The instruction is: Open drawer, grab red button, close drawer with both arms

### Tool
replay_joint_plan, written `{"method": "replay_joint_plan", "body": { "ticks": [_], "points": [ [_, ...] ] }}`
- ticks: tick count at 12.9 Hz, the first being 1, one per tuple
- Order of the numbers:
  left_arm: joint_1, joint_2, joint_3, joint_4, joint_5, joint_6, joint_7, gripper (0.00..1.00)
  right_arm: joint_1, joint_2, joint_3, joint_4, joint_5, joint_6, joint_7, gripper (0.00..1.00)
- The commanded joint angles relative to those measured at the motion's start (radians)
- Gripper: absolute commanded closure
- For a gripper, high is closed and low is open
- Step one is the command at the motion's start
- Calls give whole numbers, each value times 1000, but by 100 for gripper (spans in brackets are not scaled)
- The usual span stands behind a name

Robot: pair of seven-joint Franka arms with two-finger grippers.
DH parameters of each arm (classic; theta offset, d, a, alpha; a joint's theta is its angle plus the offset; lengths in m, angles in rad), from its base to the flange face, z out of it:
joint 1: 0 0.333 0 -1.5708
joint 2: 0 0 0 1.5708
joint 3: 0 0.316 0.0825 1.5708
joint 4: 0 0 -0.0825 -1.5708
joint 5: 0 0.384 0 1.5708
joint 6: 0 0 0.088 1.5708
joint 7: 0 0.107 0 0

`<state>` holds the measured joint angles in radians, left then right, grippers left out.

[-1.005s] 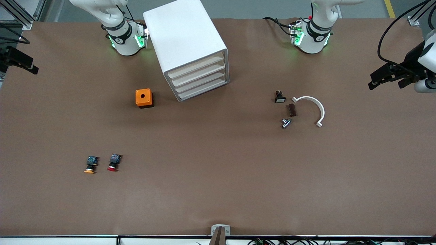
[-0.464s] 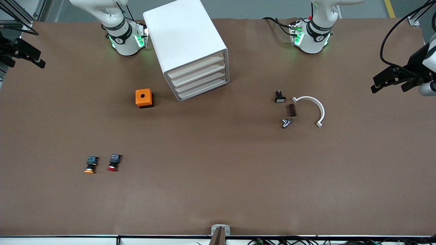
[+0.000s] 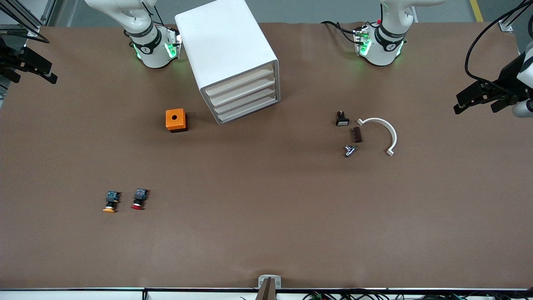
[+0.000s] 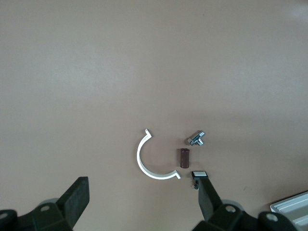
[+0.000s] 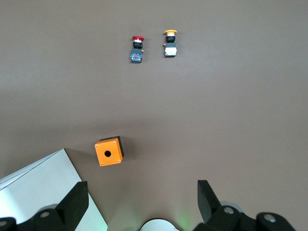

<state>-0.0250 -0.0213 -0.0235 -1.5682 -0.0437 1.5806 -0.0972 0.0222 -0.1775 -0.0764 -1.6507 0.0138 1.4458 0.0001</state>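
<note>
Both arms up at the table ends — drawers all shut

Left gripper [image 3: 476, 99] and right gripper [image 3: 31, 66] hang open, empty; red-capped button [image 3: 138, 199] lies beside the orange-capped button [image 3: 111, 201], well nearer the camera than the cabinet [image 3: 229, 58].

The left gripper [image 3: 474, 98] hangs in the air at the desk's edge on the left arm's end, fingers [image 4: 72, 199] spread wide and holding nothing. The right gripper [image 3: 35, 71] hangs at the edge on the right arm's end, fingers [image 5: 72, 204] likewise wide apart and empty.
</note>
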Motion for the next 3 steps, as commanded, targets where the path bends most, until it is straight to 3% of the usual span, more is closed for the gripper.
{"method": "replay_joint_plan", "body": {
  "ticks": [1, 3],
  "points": [
    [-1, 7, 1, 23, 22, -13, 21, 0, 2, -22, -11, -15, 3, 12, -37, 0],
    [-3, 7, 1, 23, 22, -13, 21, 0, -4, -22, -14, -15, 3, 10, -46, 0]
  ]
}}
